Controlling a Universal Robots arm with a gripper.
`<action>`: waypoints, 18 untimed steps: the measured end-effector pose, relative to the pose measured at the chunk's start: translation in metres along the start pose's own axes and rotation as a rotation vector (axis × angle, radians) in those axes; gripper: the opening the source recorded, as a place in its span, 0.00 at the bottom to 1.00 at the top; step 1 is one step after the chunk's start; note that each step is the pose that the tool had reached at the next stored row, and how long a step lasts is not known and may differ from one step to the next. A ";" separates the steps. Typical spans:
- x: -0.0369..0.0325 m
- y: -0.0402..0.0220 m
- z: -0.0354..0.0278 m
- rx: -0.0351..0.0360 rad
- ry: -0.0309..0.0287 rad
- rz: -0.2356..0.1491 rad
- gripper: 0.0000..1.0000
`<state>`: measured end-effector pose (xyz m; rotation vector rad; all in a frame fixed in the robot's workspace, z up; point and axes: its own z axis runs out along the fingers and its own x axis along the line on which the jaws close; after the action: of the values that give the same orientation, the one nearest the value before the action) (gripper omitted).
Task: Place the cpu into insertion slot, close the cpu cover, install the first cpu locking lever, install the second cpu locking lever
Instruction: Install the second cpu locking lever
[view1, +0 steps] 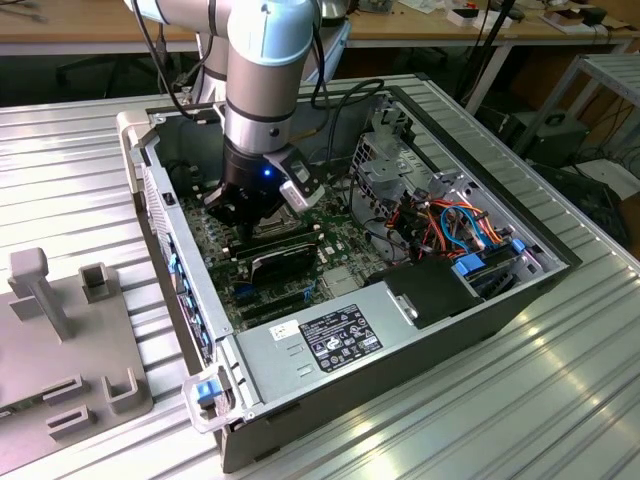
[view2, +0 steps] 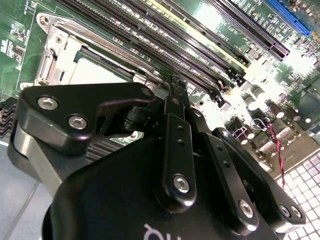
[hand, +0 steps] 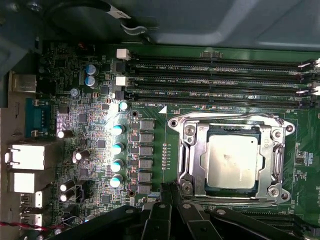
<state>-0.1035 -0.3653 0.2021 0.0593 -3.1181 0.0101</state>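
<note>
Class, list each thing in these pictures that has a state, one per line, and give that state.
cpu: seated in the insertion slot.
cpu cover: closed flat over the cpu's edges.
computer case: side open, motherboard exposed.
hand: fingers closed together, beside the socket.

Beyond the fingertips run long black memory slots (hand: 215, 80), with teal-topped capacitors (hand: 118, 147) off to one side of them on the green motherboard (hand: 85, 150), all inside an open computer case (view1: 400, 320) lying on a ribbed metal table (view1: 480, 420) near a grey fixture plate (view1: 60, 340).
</note>
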 end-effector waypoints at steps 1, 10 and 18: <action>0.0000 0.0000 0.0003 -0.0004 0.0000 0.000 0.11; 0.0000 -0.0007 0.0033 -0.0043 0.0001 0.000 0.11; 0.0000 -0.0016 0.0034 -0.0042 -0.0001 0.000 0.11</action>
<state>-0.1035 -0.3669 0.1987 0.0593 -3.1181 0.0035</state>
